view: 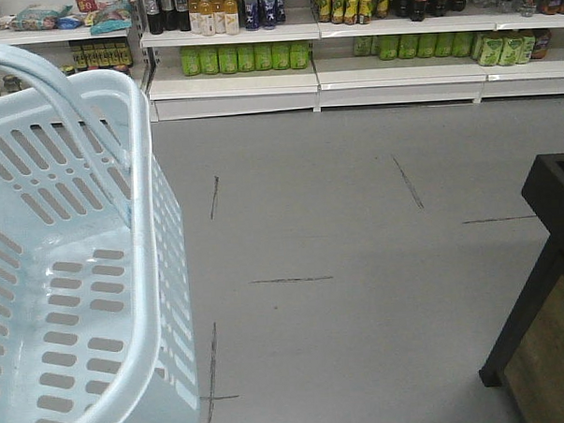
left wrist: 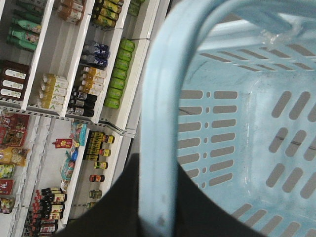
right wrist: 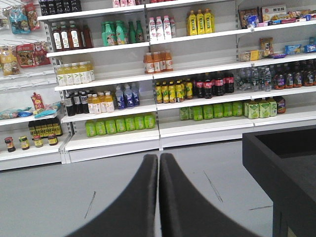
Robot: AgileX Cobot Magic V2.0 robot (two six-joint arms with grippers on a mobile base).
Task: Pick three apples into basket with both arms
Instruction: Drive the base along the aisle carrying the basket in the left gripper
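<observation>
Grey shop floor, stocked drink shelves far behind. The pale blue slotted plastic basket fills the near left. Its loop handle crosses the left black fingers, and I can't tell their grip. The right black fingers are pressed together on nothing, with the dark counter on their right.

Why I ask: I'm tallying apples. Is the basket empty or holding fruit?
Empty where visible: the basket shows a bare slotted bottom in front and left wrist views, no apples. Parts lie out of frame.
</observation>
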